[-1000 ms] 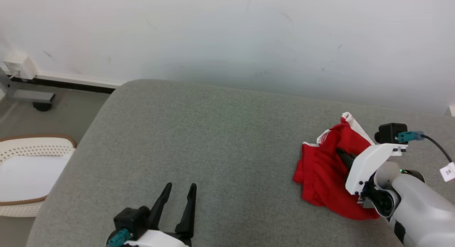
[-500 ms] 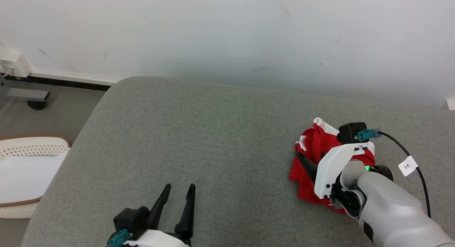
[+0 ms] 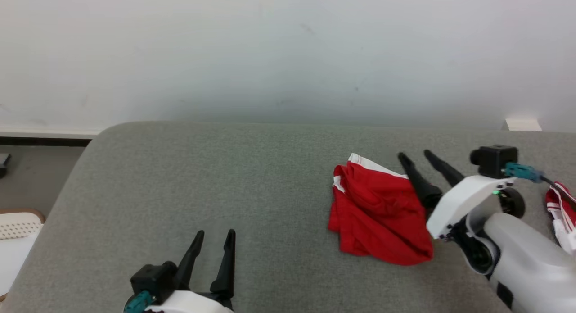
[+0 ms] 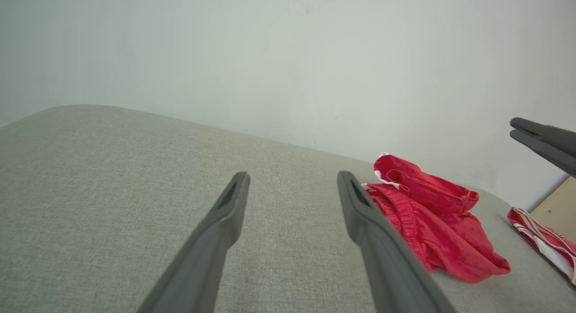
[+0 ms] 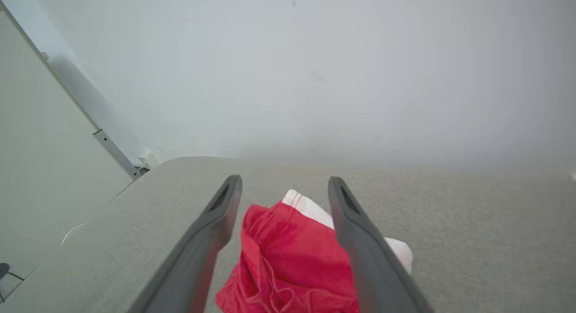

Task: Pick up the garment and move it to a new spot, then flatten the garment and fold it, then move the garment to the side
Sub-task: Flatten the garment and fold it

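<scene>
Red garment [image 3: 378, 218] lies crumpled in a loose heap on the grey cushion [image 3: 225, 178], right of centre, white trim showing at its far edge. Right gripper [image 3: 414, 154] is at the heap's right side, fingers spread, nothing between them; in the left wrist view it stands above the cloth, not touching. In the right wrist view the garment sits below, framed between the two fingers. Left gripper [image 3: 215, 233] is low at the near edge, fingers apart, empty, well apart from the garment. A second red-and-white cloth [image 3: 560, 209] lies at the far right.
</scene>
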You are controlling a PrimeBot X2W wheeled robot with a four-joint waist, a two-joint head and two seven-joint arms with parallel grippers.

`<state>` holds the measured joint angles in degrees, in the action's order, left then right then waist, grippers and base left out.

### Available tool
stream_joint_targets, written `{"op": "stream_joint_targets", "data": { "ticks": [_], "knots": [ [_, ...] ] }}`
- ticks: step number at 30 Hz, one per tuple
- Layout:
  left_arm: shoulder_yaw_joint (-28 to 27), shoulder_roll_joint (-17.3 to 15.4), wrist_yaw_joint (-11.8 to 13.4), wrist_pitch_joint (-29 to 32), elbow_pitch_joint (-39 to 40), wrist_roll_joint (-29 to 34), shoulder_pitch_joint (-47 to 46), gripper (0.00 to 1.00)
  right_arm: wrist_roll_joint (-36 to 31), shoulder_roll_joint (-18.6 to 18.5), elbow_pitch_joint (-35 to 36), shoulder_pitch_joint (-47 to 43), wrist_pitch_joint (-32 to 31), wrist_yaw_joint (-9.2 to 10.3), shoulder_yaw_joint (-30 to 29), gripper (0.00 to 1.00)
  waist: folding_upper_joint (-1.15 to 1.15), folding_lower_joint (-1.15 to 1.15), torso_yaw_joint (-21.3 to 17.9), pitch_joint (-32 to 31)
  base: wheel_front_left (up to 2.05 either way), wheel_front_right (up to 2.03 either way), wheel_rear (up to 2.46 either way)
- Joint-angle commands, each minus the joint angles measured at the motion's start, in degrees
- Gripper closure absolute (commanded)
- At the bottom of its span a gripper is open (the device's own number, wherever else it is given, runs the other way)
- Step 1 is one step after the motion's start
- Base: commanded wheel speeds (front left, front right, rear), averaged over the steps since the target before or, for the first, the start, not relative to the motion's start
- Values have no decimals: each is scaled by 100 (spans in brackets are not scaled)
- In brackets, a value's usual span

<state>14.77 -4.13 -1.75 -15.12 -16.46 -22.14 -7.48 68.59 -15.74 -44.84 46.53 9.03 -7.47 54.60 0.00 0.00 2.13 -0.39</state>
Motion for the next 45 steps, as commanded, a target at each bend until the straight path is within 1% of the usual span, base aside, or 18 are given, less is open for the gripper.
{"op": "stream_joint_targets", "data": {
  "ticks": [1, 5, 7, 10, 13, 14, 15, 16, 19, 20, 23, 27, 30, 33, 35, 38, 45],
  "knots": [
    [-44, 9, -17, 2, 31, 65, 109, 0, -17, -162, -9, -133, 146, -3, -90, 0, 0, 0, -99, -23, 0, 0, 0],
    [-90, 29, -39, 1, 97, 109, 135, 0, 55, -525, -164, -377, 378, -3, -410, 0, 0, 0, -182, -26, 0, 0, 0],
    [-103, 36, -59, 1, 108, 136, 154, 0, 89, -609, -313, -505, 419, -3, -532, 0, 0, 0, -204, -22, 0, 0, 0],
    [-122, 44, -82, 1, 104, 169, 161, 0, 178, -619, -483, -626, 451, -3, -704, 0, 0, 0, -210, -14, 0, 0, 0],
    [-109, 57, -114, 1, 76, 209, 120, 0, 332, -514, -612, -716, 345, -3, -820, 0, 0, 0, -172, 1, 0, 0, 0],
    [-97, 60, -127, 1, 64, 210, 99, 0, 411, -474, -638, -726, 280, -3, -862, 49, 0, 0, -148, 11, 0, 0, 0],
    [-89, 61, -134, 1, 52, 217, 79, 0, 516, -437, -654, -722, 186, -3, -909, 84, 0, 0, -120, 23, 0, 0, 0],
    [-82, 60, -148, 1, 39, 231, 66, 0, 594, -407, -661, -721, 39, -3, -931, 100, 0, 0, -86, 36, 0, 0, 0],
    [-71, 65, -165, 1, 3, 253, 19, 0, 1054, -281, -744, -726, -417, -3, -1145, 100, 0, 0, 30, 91, 0, 0, 0],
    [-71, 65, -165, 1, 3, 253, 19, 0, 1054, -281, -744, -726, -417, -3, -1145, 100, 0, 0, 30, 91, 0, 0, 0],
    [-74, 69, -170, 1, -31, 265, -13, 0, 1460, -180, -933, -648, -904, -3, -1349, 100, 0, 0, 159, 152, 0, 0, 0],
    [-72, 74, -188, 1, -71, 256, -46, 0, 1946, -30, -1360, -566, -1574, -3, -1567, 100, 0, 0, 351, 206, 0, 0, 0],
    [-83, 83, -187, 1, -85, 250, -50, 0, 2154, 106, -1575, -562, -1906, -3, -1673, 100, 0, 0, 475, 238, 0, 0, 0],
    [-127, 85, -181, 1, -90, 239, -33, 0, 2317, 178, -1596, -661, -2182, -3, -1727, 100, 0, 0, 553, 251, 0, 0, 0],
    [-159, 89, -182, 1, -95, 241, -20, 0, 2378, 216, -1435, -746, -2318, -3, -1749, 100, 0, 0, 578, 254, 0, 0, 0],
    [-203, 91, -189, 1, -97, 257, 8, 0, 2454, 241, -903, -967, -2504, -3, -1756, 100, 0, 0, 586, 242, 0, 0, 0],
    [-267, 97, -195, 2, -81, 260, 70, 0, 2302, 30, 951, -1744, -2869, -3, -1473, 100, 0, 0, 503, 195, 0, 0, 0]
  ]
}}
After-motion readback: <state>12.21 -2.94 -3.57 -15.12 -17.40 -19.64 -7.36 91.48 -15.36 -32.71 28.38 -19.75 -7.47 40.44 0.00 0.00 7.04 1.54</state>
